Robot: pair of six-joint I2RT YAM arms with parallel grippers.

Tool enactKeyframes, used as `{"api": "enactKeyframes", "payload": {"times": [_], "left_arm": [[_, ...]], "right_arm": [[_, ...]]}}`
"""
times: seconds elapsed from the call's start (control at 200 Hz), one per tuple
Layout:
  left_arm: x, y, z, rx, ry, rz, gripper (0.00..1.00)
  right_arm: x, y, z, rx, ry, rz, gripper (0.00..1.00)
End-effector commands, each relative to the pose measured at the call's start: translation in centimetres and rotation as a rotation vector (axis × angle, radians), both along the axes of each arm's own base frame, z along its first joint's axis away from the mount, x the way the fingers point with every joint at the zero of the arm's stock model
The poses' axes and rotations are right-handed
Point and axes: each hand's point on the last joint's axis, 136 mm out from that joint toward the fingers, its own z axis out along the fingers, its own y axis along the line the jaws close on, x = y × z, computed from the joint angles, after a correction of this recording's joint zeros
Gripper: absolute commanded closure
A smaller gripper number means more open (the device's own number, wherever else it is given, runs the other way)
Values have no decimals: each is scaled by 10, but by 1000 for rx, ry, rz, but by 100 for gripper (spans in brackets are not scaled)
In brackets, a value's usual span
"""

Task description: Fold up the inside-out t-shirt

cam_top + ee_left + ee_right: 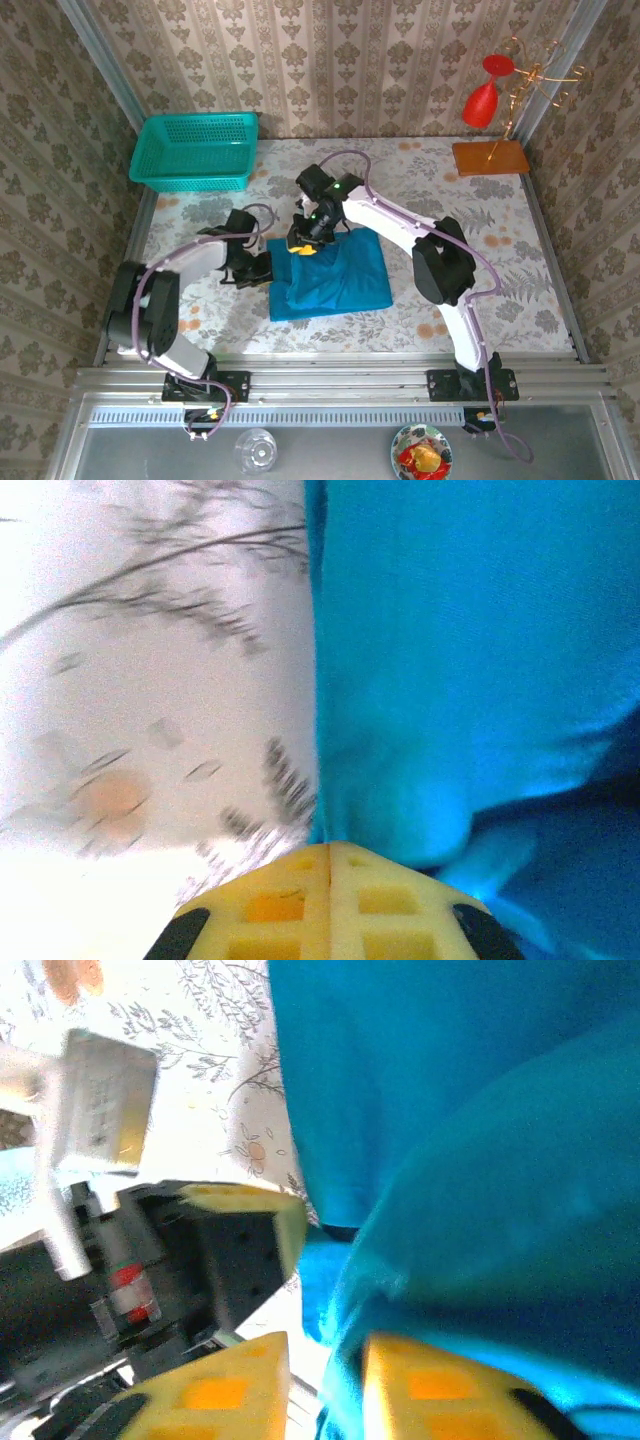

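Note:
The teal-blue t-shirt (335, 278) lies folded into a rough rectangle in the middle of the flowered table. My left gripper (268, 266) rests low at the shirt's left edge. In the left wrist view its yellow fingers (330, 848) are pressed together, tips touching the edge of the t-shirt (460, 660), with no cloth seen between them. My right gripper (302, 246) is at the shirt's far-left corner. In the right wrist view its jaws (325, 1370) stand apart, and a fold of the t-shirt (450, 1110) lies against the right finger (440, 1390). The left gripper's finger (250, 1200) is close by.
A teal mesh basket (195, 150) sits at the back left. A wire stand on an orange base (490, 157) with a red glass (481, 100) stands at the back right. Past the front rail are a clear glass (255, 450) and a bowl (422, 455).

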Motion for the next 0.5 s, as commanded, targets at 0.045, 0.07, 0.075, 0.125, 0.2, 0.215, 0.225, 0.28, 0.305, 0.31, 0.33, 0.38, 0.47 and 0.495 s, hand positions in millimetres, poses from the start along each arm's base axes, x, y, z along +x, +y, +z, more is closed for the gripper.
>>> {"api": "enactKeyframes", "payload": {"times": [0.045, 0.07, 0.075, 0.125, 0.2, 0.215, 0.225, 0.28, 0.305, 0.31, 0.33, 0.38, 0.47, 0.495], "left_arm": [[-17, 23, 25, 49, -42, 1, 94], [-16, 20, 31, 32, -60, 0, 94], [-16, 20, 32, 26, -62, 0, 94], [-14, 13, 39, -19, -85, -2, 92], [-13, -3, 49, -109, -106, -16, 89], [-14, -6, 50, -126, -107, -21, 88], [-14, -8, 51, -136, -107, -23, 87], [-18, -21, 54, -183, -102, -47, 84], [-21, -25, 54, -194, -92, -60, 83], [-22, -26, 54, -195, -90, -62, 83], [-24, -30, 54, -202, -84, -75, 82], [-32, -37, 53, -205, -65, -104, 81], [-43, -43, 48, -192, -43, -136, 77], [-48, -46, 48, -192, -41, -155, 76]], "right_arm": [[1, 4, 36, 61, -58, 41, 62], [1, 0, 38, 51, -63, 39, 61], [1, -1, 38, 50, -65, 39, 61], [0, -11, 39, 28, -74, 34, 61], [-2, -29, 38, -9, -84, 16, 61], [-3, -33, 37, -17, -84, 12, 61], [-4, -36, 37, -22, -84, 9, 61], [-8, -55, 32, -56, -83, -11, 61], [-10, -64, 28, -73, -77, -21, 61], [-11, -65, 27, -76, -74, -21, 61], [-13, -73, 23, -91, -66, -30, 61], [-21, -93, 15, -124, -51, -49, 61], [-38, -122, -3, -163, -8, -73, 61], [-44, -128, -7, -168, 5, -73, 61]]}}
